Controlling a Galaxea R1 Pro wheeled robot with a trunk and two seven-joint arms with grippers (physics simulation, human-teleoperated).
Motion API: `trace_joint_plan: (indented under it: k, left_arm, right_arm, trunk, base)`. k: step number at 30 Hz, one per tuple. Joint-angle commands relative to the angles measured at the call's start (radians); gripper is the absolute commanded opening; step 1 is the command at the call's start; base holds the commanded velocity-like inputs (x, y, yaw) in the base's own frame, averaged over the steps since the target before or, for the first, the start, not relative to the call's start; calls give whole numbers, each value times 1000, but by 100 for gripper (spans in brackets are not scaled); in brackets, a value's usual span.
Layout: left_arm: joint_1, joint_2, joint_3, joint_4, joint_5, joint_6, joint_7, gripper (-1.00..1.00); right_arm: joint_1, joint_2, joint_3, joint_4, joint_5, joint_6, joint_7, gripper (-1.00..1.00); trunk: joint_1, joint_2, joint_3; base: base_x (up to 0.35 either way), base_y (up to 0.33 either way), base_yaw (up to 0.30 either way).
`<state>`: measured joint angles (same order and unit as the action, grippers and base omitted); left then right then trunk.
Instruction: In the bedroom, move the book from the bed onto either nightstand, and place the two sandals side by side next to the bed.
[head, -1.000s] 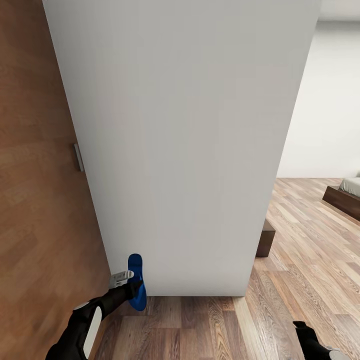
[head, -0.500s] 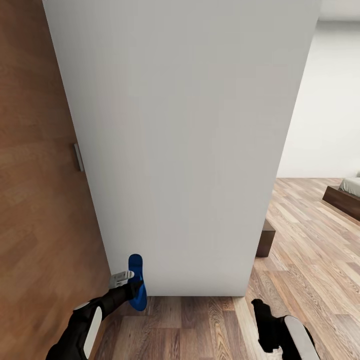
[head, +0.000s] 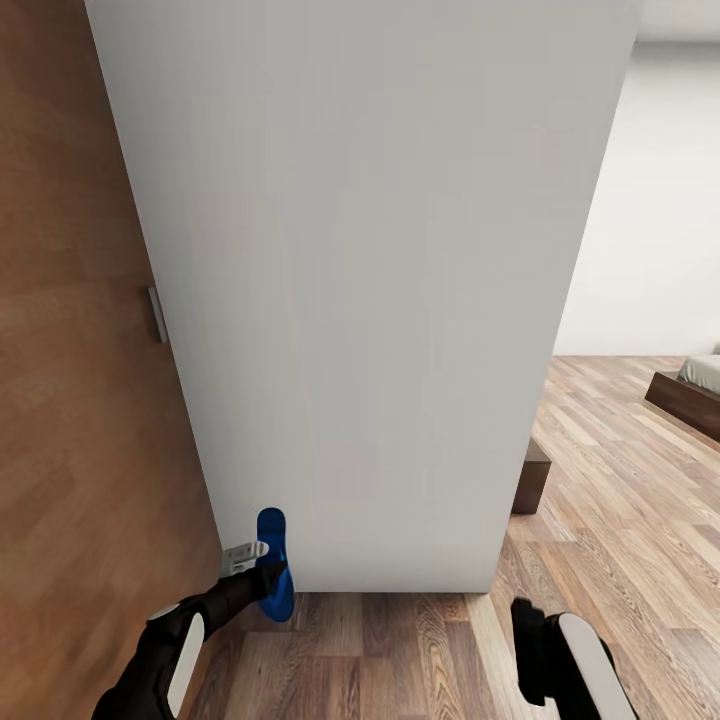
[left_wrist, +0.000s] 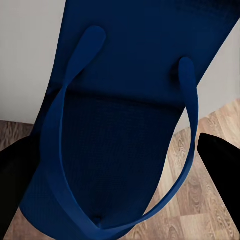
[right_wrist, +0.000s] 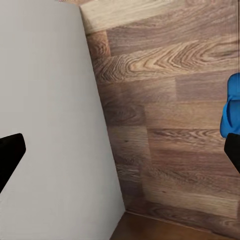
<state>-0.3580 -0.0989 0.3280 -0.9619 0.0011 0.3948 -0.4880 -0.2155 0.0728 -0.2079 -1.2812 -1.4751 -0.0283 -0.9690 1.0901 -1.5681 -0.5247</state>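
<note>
Head view: a broad white wall (head: 360, 300) stands close ahead, with a brown wooden door (head: 70, 420) at its left and striped wood-plank floor (head: 620, 480) running off to the right. Far right, a corner of the bed (head: 690, 392) shows, its pale mattress on a dark brown base, and the end of a low dark brown cabinet (head: 532, 478) juts out from behind the wall.

The left gripper (head: 262, 580) is low at the left, just in front of the wall's foot, and it is closed on a sandal (head: 274, 560). The sandal is bright blue, flat and narrow, held on end with its long axis upright, one rounded end pointing up; a white part of the gripper sticks out to its left. In the left wrist view the sandal (left_wrist: 125, 135) looks dark blue, with a finely dotted sole surface and two strap arms that meet in a V near the camera; the dark fingers (left_wrist: 220, 160) stand on either side of it.

The right gripper (head: 528, 630) is low at the right above the floor. In the right wrist view its dark fingertips (right_wrist: 10, 152) sit wide apart at opposite edges with nothing between them, and a bit of blue sandal (right_wrist: 231, 107) shows beside the far one.
</note>
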Motion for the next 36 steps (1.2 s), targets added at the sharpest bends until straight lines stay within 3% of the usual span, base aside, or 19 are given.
trace_joint_plan:
  k: [1, 11, 17, 21, 23, 36]
  left_arm:
    - [-1, -2, 5, -1, 0, 8, -7, -100]
    - [-1, -14, 5, -4, 0, 9, -6, -100]
    - [-1, -15, 5, -5, -1, 9, -6, -100]
    - [-1, -15, 5, -5, -1, 9, -6, -100]
    - [-1, -15, 5, -5, -1, 9, -6, -100]
    - [-1, -15, 5, -5, -1, 9, -6, -100]
  right_arm:
    - [-1, 1, -2, 3, -5, -4, -3, 100]
    - [-1, 1, 2, 95, -5, -5, 1, 100]
    - [-1, 2, 21, 97, -5, 5, -3, 100]
    - [-1, 1, 90, 97, -5, 2, -2, 100]
    - [-1, 1, 104, 97, -5, -1, -1, 100]
    - [-1, 1, 115, 97, -5, -2, 1, 100]
  trunk:
    - [0, -1, -1]
    - [0, -1, -1]
    - [23, -43, -20]
    - [38, -71, -32]
    - [46, -85, -39]
    - [96, -176, -79]
  base:
    - [0, 0, 0]
    - [0, 0, 0]
    - [0, 0, 0]
    - [0, 0, 0]
    - [0, 0, 0]
    - [0, 0, 0]
